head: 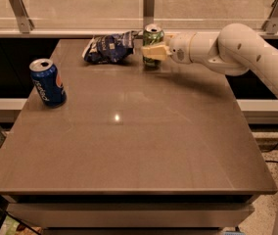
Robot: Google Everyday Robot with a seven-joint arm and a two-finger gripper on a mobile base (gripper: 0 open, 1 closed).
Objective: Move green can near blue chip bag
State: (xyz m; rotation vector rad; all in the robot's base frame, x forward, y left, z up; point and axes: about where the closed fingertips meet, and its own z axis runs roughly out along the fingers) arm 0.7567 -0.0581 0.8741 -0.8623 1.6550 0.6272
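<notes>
The green can (152, 37) stands upright at the far edge of the table, just right of the blue chip bag (108, 47), with a small gap between them. My gripper (153, 52) reaches in from the right, and its pale fingers (150, 51) are closed around the can's lower body. The can's base is at or just above the table top; I cannot tell whether it touches. The crumpled chip bag lies flat on the table.
A blue Pepsi can (47, 82) stands upright near the left edge of the brown table (129, 146). A rail with metal posts (149, 4) runs behind the table's far edge. My white arm (237, 50) spans the far right corner.
</notes>
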